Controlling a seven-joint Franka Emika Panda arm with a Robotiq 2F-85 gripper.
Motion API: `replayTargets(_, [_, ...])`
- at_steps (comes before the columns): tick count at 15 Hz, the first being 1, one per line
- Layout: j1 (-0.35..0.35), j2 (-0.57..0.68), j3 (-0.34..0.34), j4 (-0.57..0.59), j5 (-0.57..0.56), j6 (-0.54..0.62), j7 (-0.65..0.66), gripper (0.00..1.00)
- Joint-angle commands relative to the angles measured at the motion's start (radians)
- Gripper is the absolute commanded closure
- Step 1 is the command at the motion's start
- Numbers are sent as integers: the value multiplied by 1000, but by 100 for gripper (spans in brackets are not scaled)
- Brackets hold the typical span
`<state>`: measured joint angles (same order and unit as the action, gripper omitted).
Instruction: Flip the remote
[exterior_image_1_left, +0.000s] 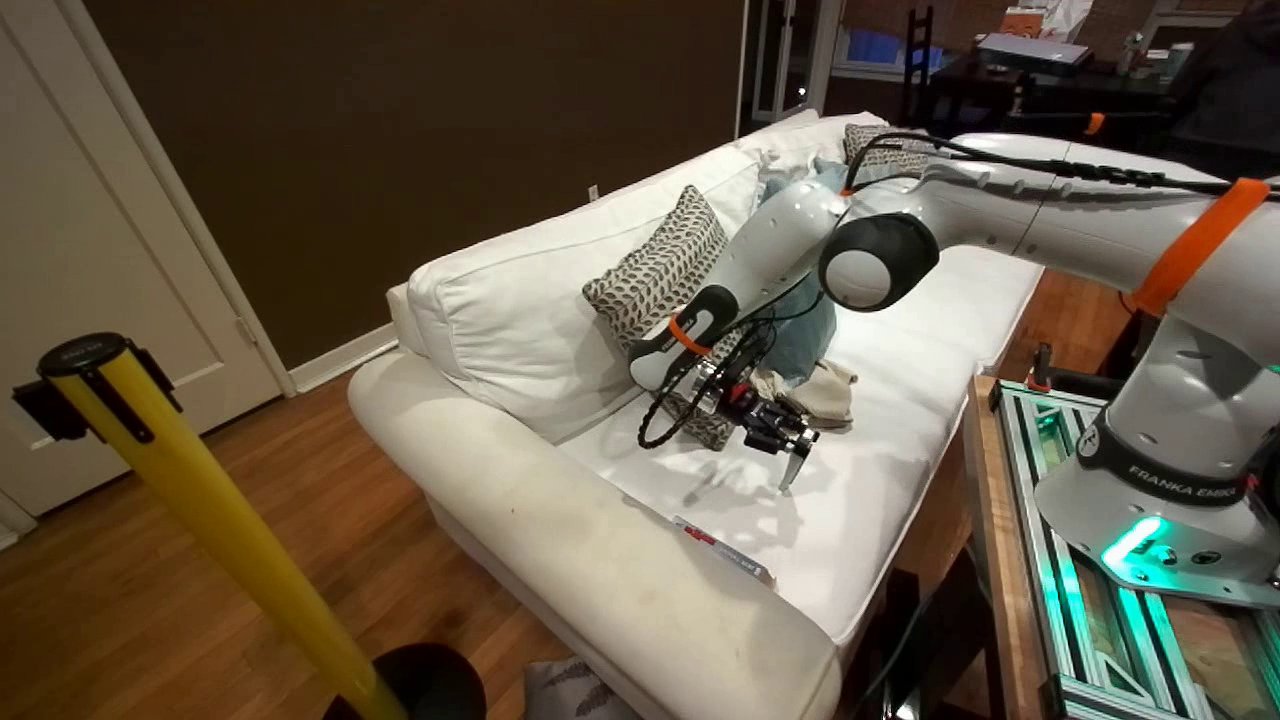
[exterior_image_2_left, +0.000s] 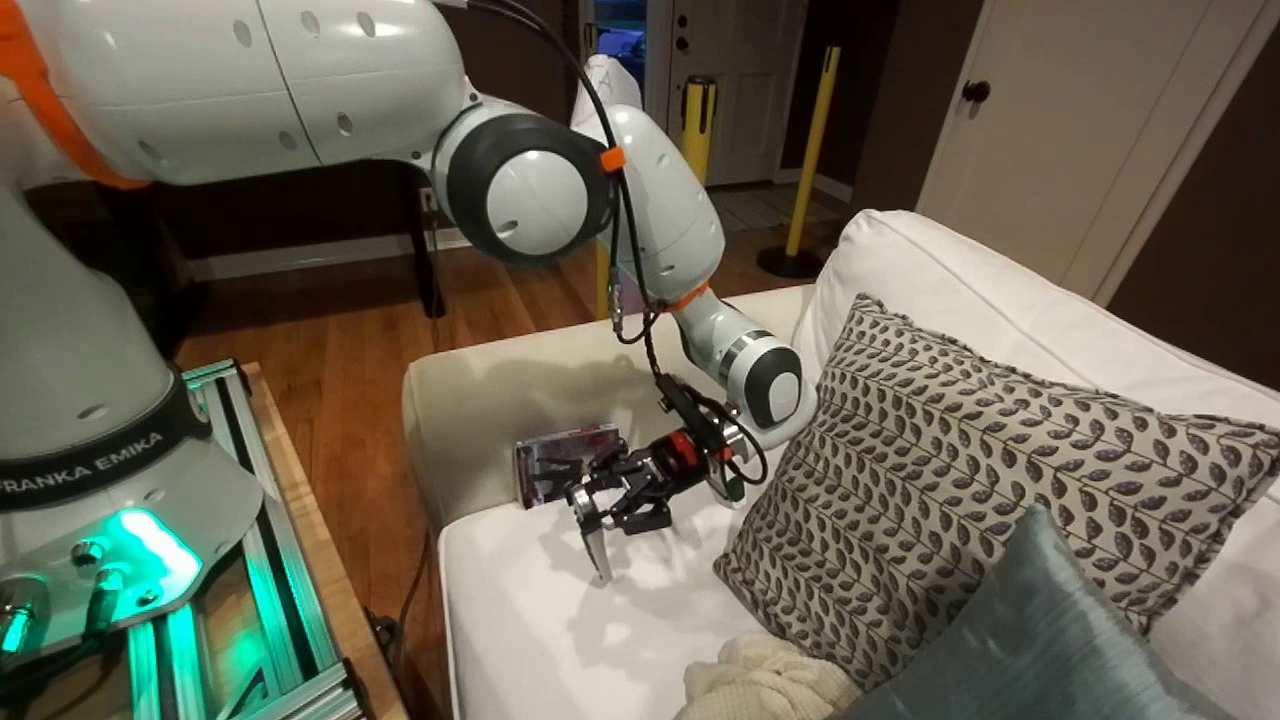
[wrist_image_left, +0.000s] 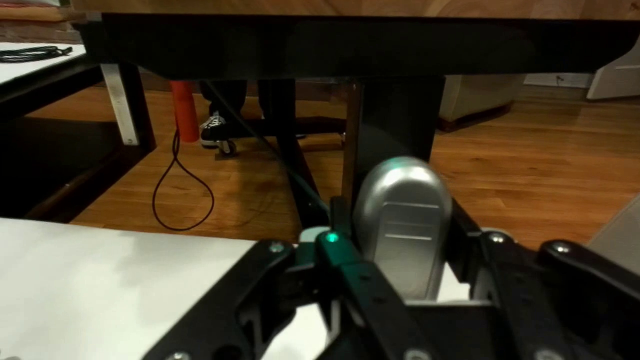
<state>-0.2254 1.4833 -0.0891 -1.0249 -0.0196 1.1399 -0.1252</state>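
The remote is a slim silver-grey bar held between the fingers, seen in the wrist view (wrist_image_left: 407, 245) and in both exterior views (exterior_image_1_left: 794, 470) (exterior_image_2_left: 597, 552). Its grey face with a panel outline faces the wrist camera; its other face is hidden there. My gripper (wrist_image_left: 400, 220) is shut on it, a finger on each side. In the exterior views the gripper (exterior_image_1_left: 797, 440) (exterior_image_2_left: 588, 505) is over the white seat cushion (exterior_image_1_left: 850, 500) near the armrest. The remote is tilted steeply, its free end down close to the seat. I cannot tell whether it touches.
A flat box (exterior_image_1_left: 722, 552) (exterior_image_2_left: 560, 460) stands against the armrest (exterior_image_1_left: 560, 520). A leaf-patterned pillow (exterior_image_2_left: 960, 450), a blue pillow (exterior_image_2_left: 1050, 640) and a beige cloth (exterior_image_2_left: 770, 680) lie beside the arm. The robot's table edge (exterior_image_1_left: 985, 480) is in front of the sofa.
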Motion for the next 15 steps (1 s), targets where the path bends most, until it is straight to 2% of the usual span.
replayTargets(1, [6, 17, 1, 16, -70, 2, -54, 29])
replayTargets(2, [5, 18, 0, 21, -82, -2, -58, 28])
replayTargets(3, [6, 17, 3, 26, -98, 12, -71, 23])
replayTargets(6, [2, 12, 12, 40, -118, 42, -98, 0])
replayTargets(11, [4, 4, 21, 52, -118, 94, -116, 0])
replayTargets(15, [2, 4, 33, 55, -102, 60, -130, 0])
